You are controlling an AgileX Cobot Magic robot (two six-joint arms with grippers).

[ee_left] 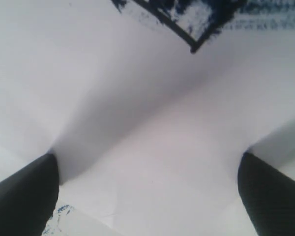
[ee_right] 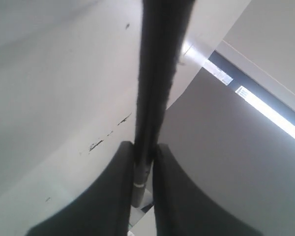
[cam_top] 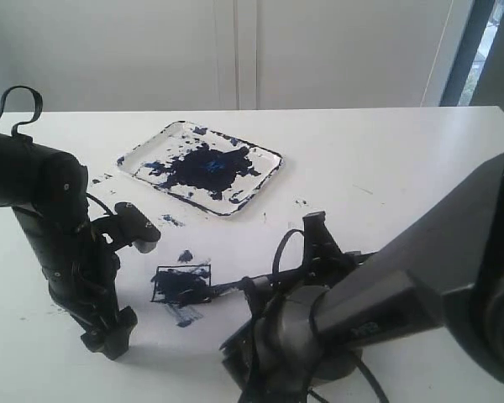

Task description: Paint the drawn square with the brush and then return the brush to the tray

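The drawn square (cam_top: 182, 285) lies on the white paper, mostly smeared with dark blue paint; one of its corners (ee_left: 189, 29) shows in the left wrist view. My right gripper (cam_top: 254, 295) is shut on the thin black brush (cam_top: 227, 288), whose tip reaches the square's right side. In the right wrist view the brush handle (ee_right: 155, 73) runs between the closed fingers of the right gripper (ee_right: 144, 155). My left gripper (cam_top: 109, 337) stands left of the square, low over the paper (ee_left: 147, 147), and is open (ee_left: 147, 196) with nothing between its fingers. The paint-blotted white tray (cam_top: 269, 155) sits behind.
Small paint specks (cam_top: 185, 255) mark the table between the square and the tray. A blue smear (cam_top: 183, 317) trails below the square. The table's far edge meets a pale wall, and a window frame (cam_top: 458, 59) stands at the back right.
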